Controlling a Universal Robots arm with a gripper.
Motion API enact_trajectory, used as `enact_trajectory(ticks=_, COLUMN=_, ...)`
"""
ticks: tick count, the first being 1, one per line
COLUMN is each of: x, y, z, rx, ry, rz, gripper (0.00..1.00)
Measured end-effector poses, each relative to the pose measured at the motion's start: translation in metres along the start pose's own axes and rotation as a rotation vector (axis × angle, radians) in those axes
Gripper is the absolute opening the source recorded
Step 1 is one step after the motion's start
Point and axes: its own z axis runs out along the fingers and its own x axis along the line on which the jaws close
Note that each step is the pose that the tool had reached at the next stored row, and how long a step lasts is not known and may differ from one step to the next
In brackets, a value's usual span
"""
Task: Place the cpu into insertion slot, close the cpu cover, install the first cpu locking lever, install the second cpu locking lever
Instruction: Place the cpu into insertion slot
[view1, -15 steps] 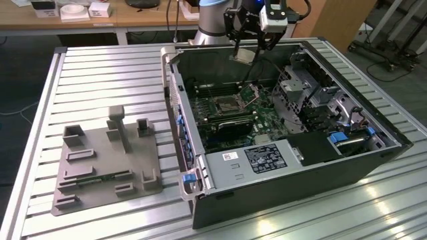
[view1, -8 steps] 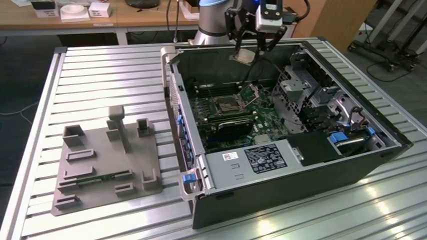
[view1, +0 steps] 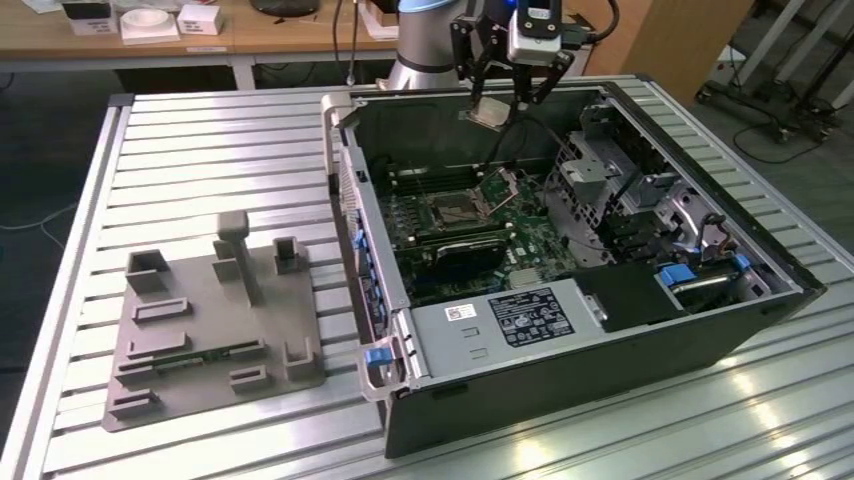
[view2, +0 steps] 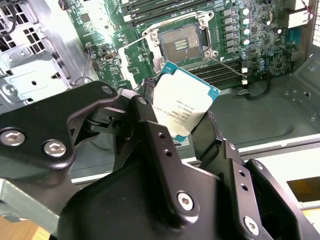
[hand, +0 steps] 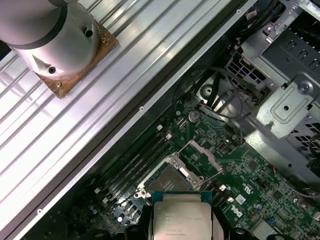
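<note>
My gripper (view1: 497, 106) is shut on the cpu (view1: 487, 113), a small square chip with a pale metal top. It hangs tilted above the far end of the open computer case (view1: 747, 330). In the second wrist view the cpu (view2: 182, 102) sits between two black fingers (view2: 150, 125). The insertion slot (view2: 182, 42) on the green motherboard lies bare below it. In the first wrist view the cpu (hand: 181, 217) hovers just short of the insertion slot (hand: 167, 180). The cpu cover (hand: 202, 155) stands raised beside the slot, also seen in the exterior view as a thin frame (view1: 505, 185).
A grey box with a white label (view1: 527, 315) fills the near end of the case. A metal drive cage (view1: 601, 170) stands to the exterior view's right of the socket. A grey fixture plate (view1: 214, 320) lies on the slatted table. The arm's base (hand: 55, 35) stands behind the case.
</note>
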Motion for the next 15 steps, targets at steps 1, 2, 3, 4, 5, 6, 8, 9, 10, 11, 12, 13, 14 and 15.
enact_trajectory(ticks=1, x=0.0, y=0.0, z=0.0, rx=0.0, ry=0.0, rz=0.0, gripper=0.54)
enact_trajectory(ticks=2, x=0.0, y=0.0, z=0.0002, rx=0.0, ry=0.0, rz=0.001, gripper=0.54)
enact_trajectory(ticks=3, x=0.0, y=0.0, z=0.0003, rx=0.0, ry=-0.0001, rz=0.001, gripper=0.54)
enact_trajectory(ticks=4, x=0.0, y=0.0, z=0.0005, rx=0.0, ry=-0.0001, rz=0.001, gripper=0.54)
enact_trajectory(ticks=5, x=0.0, y=-0.0001, z=0.0006, rx=-0.0001, ry=-0.0001, rz=0.002, gripper=0.54)
enact_trajectory(ticks=6, x=0.0, y=-0.0001, z=0.0007, rx=0.0, ry=-0.0002, rz=0.002, gripper=0.54)
enact_trajectory(ticks=8, x=0.0, y=-0.0001, z=0.0008, rx=0.0, ry=-0.0002, rz=0.003, gripper=0.54)
enact_trajectory(ticks=9, x=0.0, y=-0.0001, z=0.0009, rx=-0.0001, ry=-0.0003, rz=0.003, gripper=0.54)
enact_trajectory(ticks=10, x=0.0, y=-0.0001, z=0.0008, rx=0.0, ry=-0.0004, rz=0.004, gripper=0.54)
enact_trajectory(ticks=11, x=0.0, y=-0.0001, z=0.0009, rx=-0.0001, ry=-0.0008, rz=0.008, gripper=0.54)
enact_trajectory(ticks=12, x=0.0, y=-0.0001, z=0.0009, rx=-0.0003, ry=-0.0012, rz=0.013, gripper=0.54)
enact_trajectory(ticks=13, x=0.0, y=-0.0001, z=0.001, rx=-0.0005, ry=-0.0018, rz=0.021, gripper=0.54)
enact_trajectory(ticks=14, x=0.0, y=-0.0001, z=0.0011, rx=-0.0007, ry=-0.0026, rz=0.029, gripper=0.54)
enact_trajectory(ticks=15, x=0.0, y=-0.0001, z=0.0011, rx=-0.0008, ry=-0.0035, rz=0.039, gripper=0.54)
